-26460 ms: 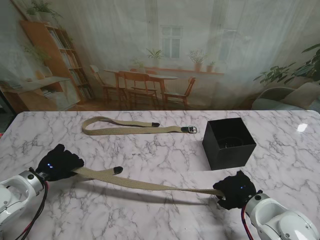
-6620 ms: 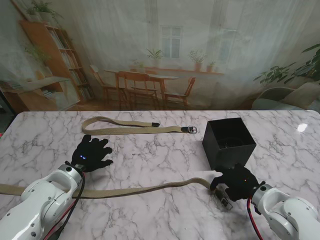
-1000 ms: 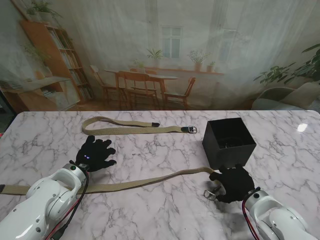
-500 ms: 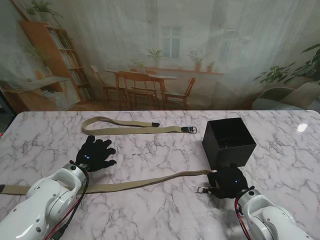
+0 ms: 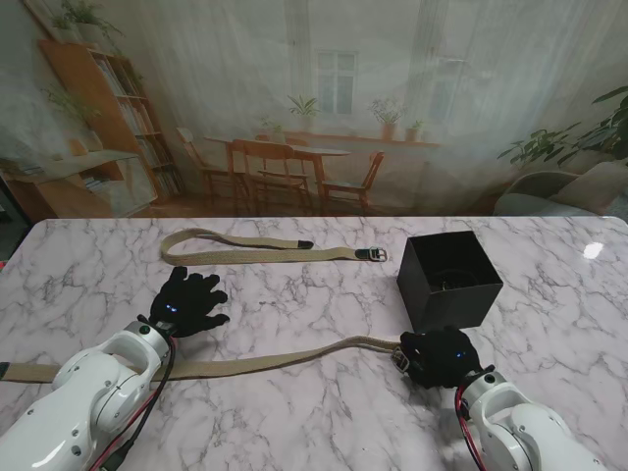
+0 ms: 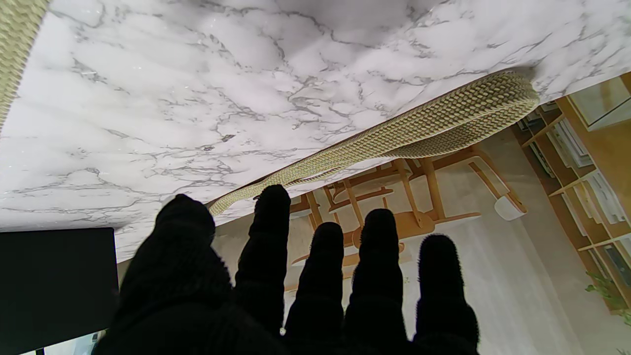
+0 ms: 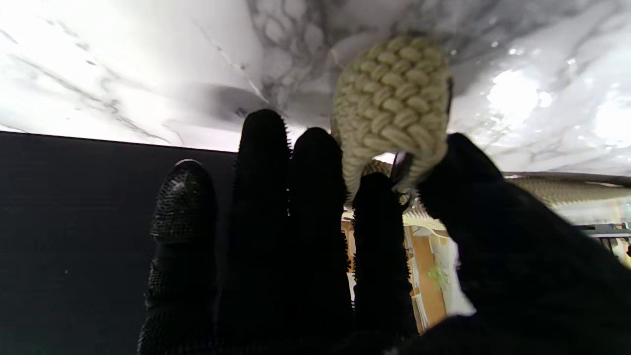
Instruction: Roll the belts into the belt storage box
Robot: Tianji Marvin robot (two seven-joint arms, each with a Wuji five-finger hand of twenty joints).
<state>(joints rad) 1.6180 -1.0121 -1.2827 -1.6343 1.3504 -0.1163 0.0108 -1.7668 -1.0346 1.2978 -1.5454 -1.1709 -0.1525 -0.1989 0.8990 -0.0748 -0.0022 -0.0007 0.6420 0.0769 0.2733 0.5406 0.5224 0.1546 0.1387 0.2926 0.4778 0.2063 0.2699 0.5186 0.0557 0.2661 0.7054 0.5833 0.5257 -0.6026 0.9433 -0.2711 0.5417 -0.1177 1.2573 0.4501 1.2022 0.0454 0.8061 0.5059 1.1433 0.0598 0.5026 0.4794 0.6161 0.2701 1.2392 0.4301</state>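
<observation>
Nearest, at the right: right hand (image 5: 439, 357) palm down on the marble table (image 5: 324, 412), thumb and index finger pinched on the folded buckle end of the near belt (image 5: 265, 361); in the right wrist view, a loop of woven webbing (image 7: 392, 106) caught between thumb and fingertips (image 7: 374, 197), the other fingers held straight and close together. From that pinch, the near belt stretched leftward flat across the table, passed under the left forearm, and ran on to the table's left edge.

A little farther out, on the left: left hand (image 5: 186, 302) empty, fingers spread apart, palm down, just beyond the near belt and clear of it; not resting on the marble but hovering over it.

Just beyond the right hand: black belt storage box (image 5: 448, 280), open at the top, upright, touching neither belt. Its contents too dark to make out.

Farthest: second belt (image 5: 257, 247) folded back on itself along the far side of the table, its metal buckle end (image 5: 372, 254) lying near the box's left side.
</observation>
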